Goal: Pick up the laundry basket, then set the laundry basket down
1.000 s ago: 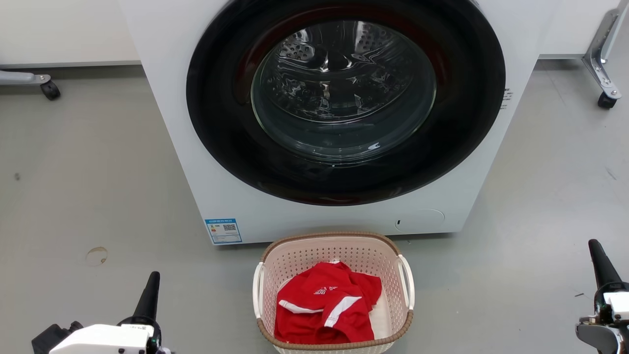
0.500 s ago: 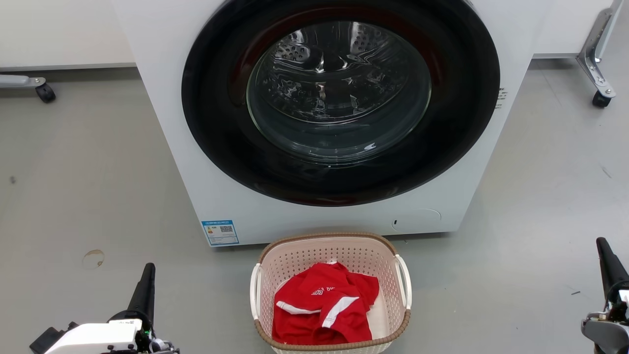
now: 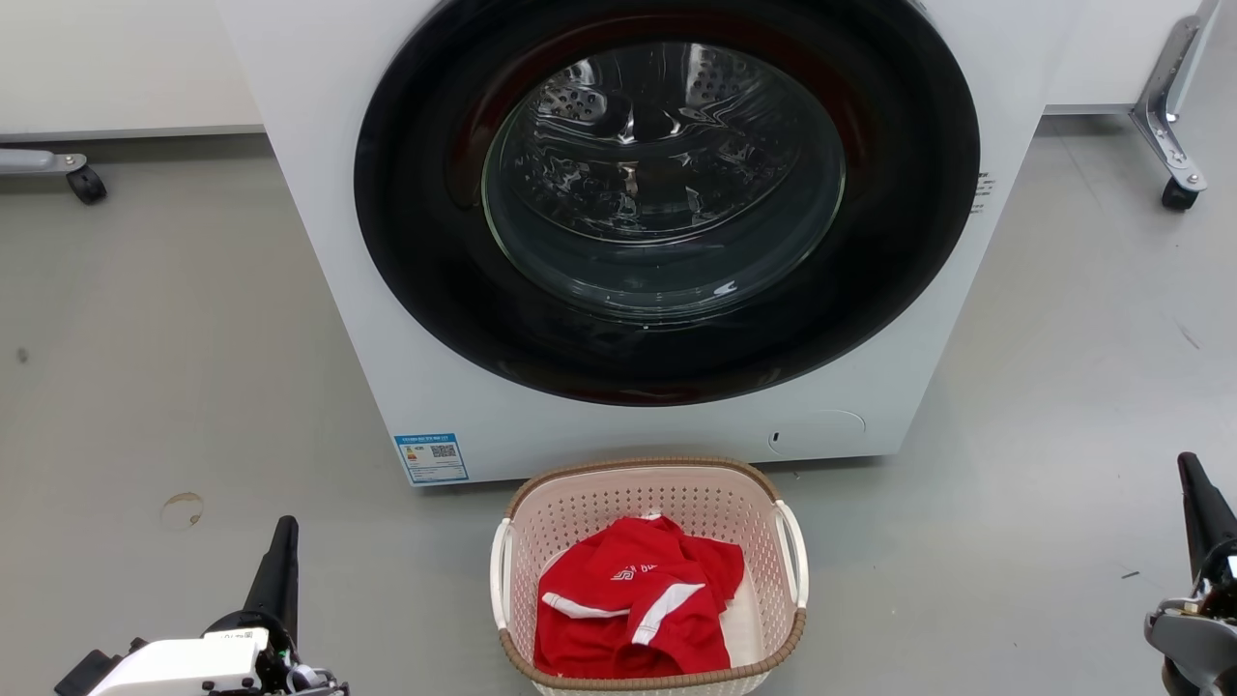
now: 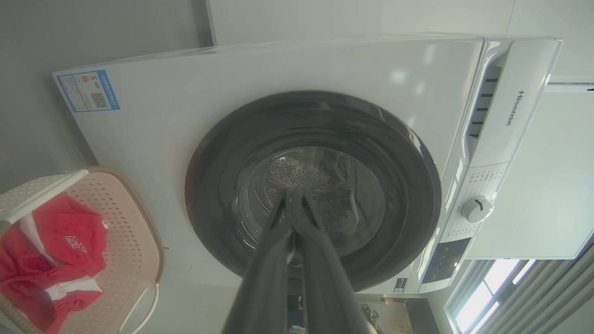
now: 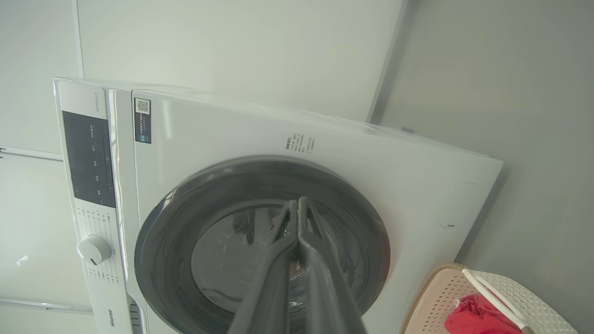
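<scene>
In the head view, the laundry basket is sitting upright on the floor just in front of the washer, with a red garment lying inside it. The left gripper and right gripper are hanging well apart from it, one on each side. Each is showing as a single dark spike, so they are probably closed.

In the left wrist view, the left gripper is pressing its fingers together on nothing and pointing at the washer door. The basket is lying off to the lower left.

In the right wrist view, the right gripper is likewise pinching shut and empty, with the basket at the lower right.

I am judging that this fits two stages: the arms readying for the white handles, or the basket already standing set down with the arms clear. Any lift would call for spreading the fingers and taking both handles evenly.
</scene>
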Available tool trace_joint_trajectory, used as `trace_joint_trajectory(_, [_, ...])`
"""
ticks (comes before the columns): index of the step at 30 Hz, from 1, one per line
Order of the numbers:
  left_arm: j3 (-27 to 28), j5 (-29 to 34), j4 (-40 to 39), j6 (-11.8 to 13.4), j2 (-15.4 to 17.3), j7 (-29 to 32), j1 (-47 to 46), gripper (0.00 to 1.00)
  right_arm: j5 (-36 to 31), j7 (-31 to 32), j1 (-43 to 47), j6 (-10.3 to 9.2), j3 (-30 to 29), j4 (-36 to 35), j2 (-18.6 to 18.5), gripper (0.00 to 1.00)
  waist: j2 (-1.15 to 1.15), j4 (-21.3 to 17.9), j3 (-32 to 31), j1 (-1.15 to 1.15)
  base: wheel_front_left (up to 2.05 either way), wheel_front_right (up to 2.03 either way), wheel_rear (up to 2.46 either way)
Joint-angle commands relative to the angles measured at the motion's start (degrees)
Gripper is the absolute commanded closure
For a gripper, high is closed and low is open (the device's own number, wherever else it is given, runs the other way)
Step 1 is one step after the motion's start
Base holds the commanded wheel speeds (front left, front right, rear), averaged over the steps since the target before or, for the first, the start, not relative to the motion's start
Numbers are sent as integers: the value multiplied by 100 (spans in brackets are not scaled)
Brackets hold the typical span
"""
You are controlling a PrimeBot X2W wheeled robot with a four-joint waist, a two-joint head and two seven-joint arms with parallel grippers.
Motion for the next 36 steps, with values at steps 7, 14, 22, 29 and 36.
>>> trace_joint_trajectory(7, [194,-54,-134,-59,44,27,-312,100,20,67,-274,28,65,-176,-129,100,0,0,0,0,0,0,0])
trace_joint_trajectory(14, [200,-49,-134,-59,41,31,-312,100,16,71,-275,28,61,-176,-127,100,0,0,0,0,0,0,0])
trace_joint_trajectory(22, [205,-45,-134,-59,37,35,-313,100,13,74,-275,28,57,-176,-124,100,0,0,0,0,0,0,0])
trace_joint_trajectory(29, [208,-42,-134,-59,35,38,-313,100,11,76,-275,28,54,-176,-122,100,0,0,0,0,0,0,0])
trace_joint_trajectory(36, [212,-39,-134,-59,32,41,-313,100,8,78,-276,28,52,-176,-120,100,0,0,0,0,0,0,0])
